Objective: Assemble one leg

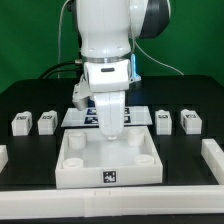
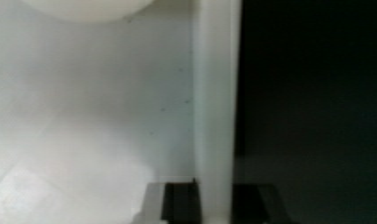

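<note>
Four small white legs stand on the black table in the exterior view, two at its left [image 1: 20, 122] [image 1: 45, 121] and two at its right [image 1: 165, 120] [image 1: 190, 121]. None of them is held. The large white tray-like part [image 1: 70, 162] with round corner sockets lies at the front middle. My gripper [image 1: 110, 130] points straight down on the tray's far wall. In the wrist view the jaws [image 2: 213, 205] straddle that thin white wall [image 2: 213, 100], with a dark finger [image 2: 176, 205] against each side. The tray's white floor [image 2: 78, 120] is beside it.
The marker board [image 1: 80, 116] lies flat behind the tray, partly hidden by the arm. White L-shaped stops stand at the exterior view's left edge [image 1: 4, 155] and right edge [image 1: 212, 155]. Cables hang behind the arm.
</note>
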Robot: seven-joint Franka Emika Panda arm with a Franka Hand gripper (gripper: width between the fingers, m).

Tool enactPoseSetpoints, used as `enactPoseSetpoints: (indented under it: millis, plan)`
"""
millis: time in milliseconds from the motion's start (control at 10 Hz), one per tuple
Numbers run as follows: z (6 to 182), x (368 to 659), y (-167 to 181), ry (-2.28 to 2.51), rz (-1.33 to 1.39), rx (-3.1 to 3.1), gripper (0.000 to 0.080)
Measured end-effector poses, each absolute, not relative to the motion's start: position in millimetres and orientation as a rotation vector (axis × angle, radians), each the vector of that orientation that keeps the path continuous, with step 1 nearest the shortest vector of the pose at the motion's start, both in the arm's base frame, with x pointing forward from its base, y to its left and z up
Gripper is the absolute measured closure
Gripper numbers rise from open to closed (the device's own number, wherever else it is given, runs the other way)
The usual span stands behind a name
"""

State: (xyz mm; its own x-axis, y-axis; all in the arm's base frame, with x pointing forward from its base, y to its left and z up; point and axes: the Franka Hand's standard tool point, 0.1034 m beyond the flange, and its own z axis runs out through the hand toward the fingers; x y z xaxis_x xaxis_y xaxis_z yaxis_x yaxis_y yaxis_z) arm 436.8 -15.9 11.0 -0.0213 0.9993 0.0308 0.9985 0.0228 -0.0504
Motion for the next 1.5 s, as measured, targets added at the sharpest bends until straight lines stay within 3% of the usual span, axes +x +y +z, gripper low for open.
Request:
enactPoseSetpoints:
  millis: [500, 1100, 1500]
  plan:
    - [11.0, 436.9, -15.5, -2.205, 0.022, -2.156, 0.0739]
    - [10.5, 481.0, 68.7, -2.161, -0.083, -2.192, 0.0739]
    - [10.7, 489.6, 75.7, -2.135, -0.094, -2.221, 0.0739]
